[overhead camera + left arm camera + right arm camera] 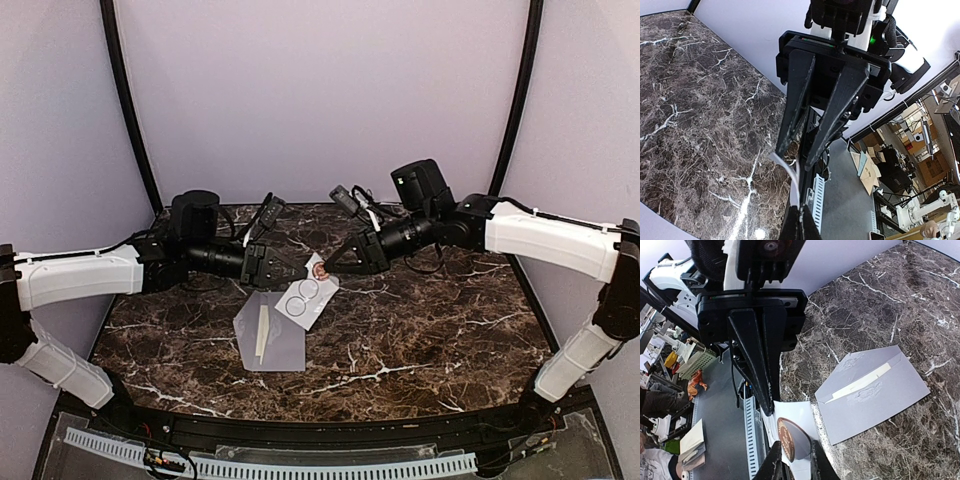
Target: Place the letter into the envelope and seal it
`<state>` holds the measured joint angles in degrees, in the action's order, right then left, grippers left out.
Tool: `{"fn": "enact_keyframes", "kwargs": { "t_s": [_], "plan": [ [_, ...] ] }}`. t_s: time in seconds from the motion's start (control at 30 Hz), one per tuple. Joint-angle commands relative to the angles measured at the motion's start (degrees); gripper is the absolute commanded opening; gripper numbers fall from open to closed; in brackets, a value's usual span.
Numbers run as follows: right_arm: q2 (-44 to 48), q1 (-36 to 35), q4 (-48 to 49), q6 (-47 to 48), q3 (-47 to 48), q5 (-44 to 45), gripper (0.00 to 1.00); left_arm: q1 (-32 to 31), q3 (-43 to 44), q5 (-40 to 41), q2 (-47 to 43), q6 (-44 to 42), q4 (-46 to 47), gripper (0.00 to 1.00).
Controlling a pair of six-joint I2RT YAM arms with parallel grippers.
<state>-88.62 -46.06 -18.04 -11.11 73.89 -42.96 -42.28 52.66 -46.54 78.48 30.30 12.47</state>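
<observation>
1. Envelope (280, 345) lies flat on the marble tabletop (430, 330), between the two arms and nearer the left one, with no claw touching it.
2. In the right wrist view its flap is open, and a pale strip (860, 382) runs along the fold.
3. Left claw (303, 272) is pinched tight on the edge of a white sheet (305, 300) printed with circles. It holds the sheet up just behind the envelope.
4. Right claw (769, 410) has its jaws narrow, with the tips at the sheet's edge right beside a round brown sticker (790, 440).
5. The right claw grips neither the sheet nor the sticker yet.
6. The two claws nearly meet tip to tip over the tabletop.
</observation>
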Motion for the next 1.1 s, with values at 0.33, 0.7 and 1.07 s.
{"fn": "enact_keyframes", "kwargs": {
  "t_s": [0.33, 0.7, 1.07],
  "plan": [
    [-0.6, 0.0, 3.0, 0.0, 0.9, -2.9, 0.07, -0.1, 0.4, -0.6, -0.4, 0.2, 1.1, 0.0],
    [0.0, 0.0, 2.8, -0.2, 0.8, -2.2, 0.14, -0.1, 1.1, 1.5, -0.1, -0.7, -2.2, 0.0],
    [-1.2, 0.0, 2.9, -0.4, 0.8, -2.5, 0.15, 0.0, 0.8, 0.5, -0.4, 0.2, -0.8, 0.0]
  ]
}}
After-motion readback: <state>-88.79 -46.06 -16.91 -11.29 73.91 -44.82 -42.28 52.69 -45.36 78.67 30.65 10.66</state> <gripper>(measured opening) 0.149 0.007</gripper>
